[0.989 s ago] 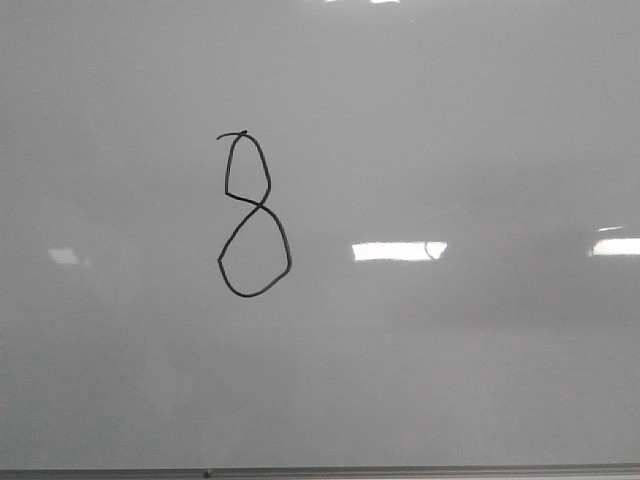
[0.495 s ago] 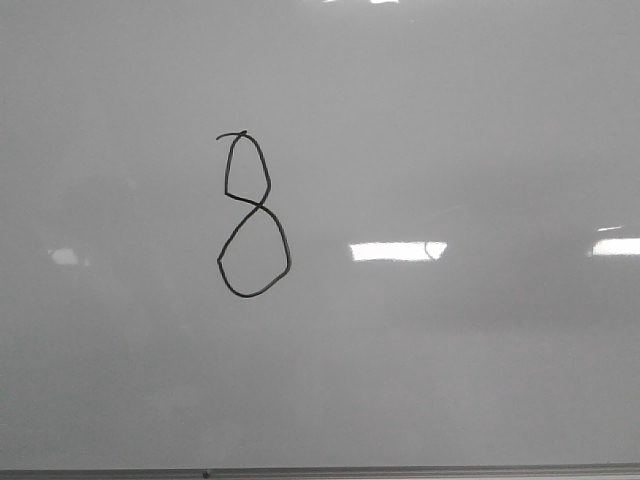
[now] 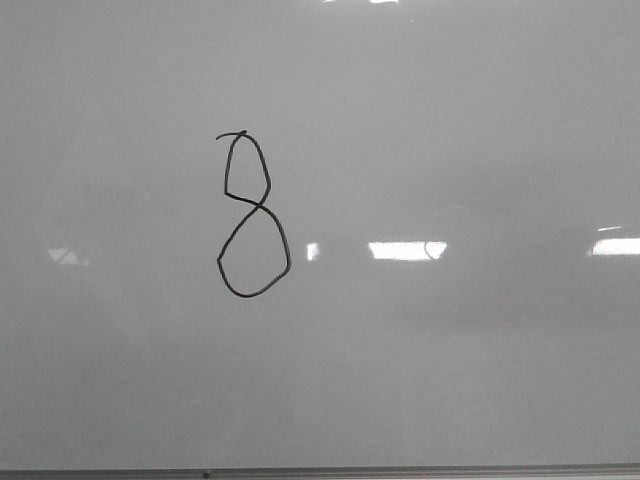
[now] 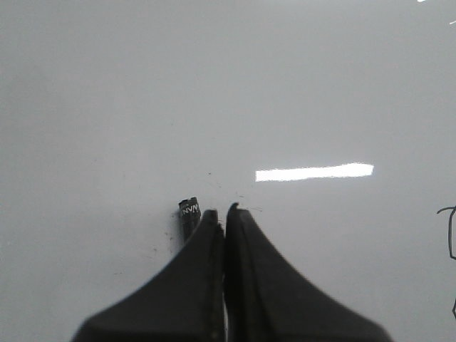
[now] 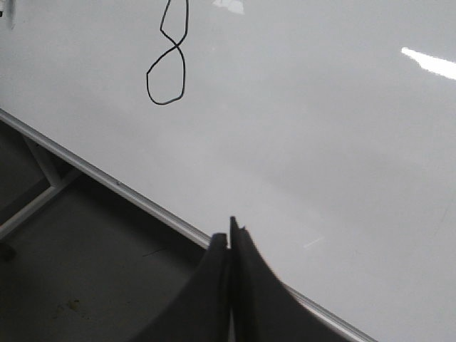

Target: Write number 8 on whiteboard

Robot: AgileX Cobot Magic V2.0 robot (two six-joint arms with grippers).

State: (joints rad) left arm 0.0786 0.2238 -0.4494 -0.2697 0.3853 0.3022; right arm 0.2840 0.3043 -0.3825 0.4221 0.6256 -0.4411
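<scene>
The number 8 (image 3: 258, 205) is drawn in thin black line left of centre on the whiteboard (image 3: 450, 120). It also shows in the right wrist view (image 5: 175, 44), and a bit of its stroke shows at the edge of the left wrist view (image 4: 450, 235). No gripper shows in the front view. My left gripper (image 4: 224, 211) is shut close to the whiteboard (image 4: 142, 85). The end of a black marker (image 4: 189, 214) with white lettering sticks out beside one finger. My right gripper (image 5: 229, 231) is shut and empty, over the board's lower edge, away from the 8.
The board's thin metal bottom edge (image 3: 320, 470) runs across the front view and slants through the right wrist view (image 5: 107, 182). Below it are dark floor and a pale stand bar (image 5: 35, 199). Bright light reflections (image 3: 405, 250) lie on the board.
The 8 is unchanged. The bright reflection right of the 8 is now cut by a dark shadow, and the reflection at the left has dimmed.
</scene>
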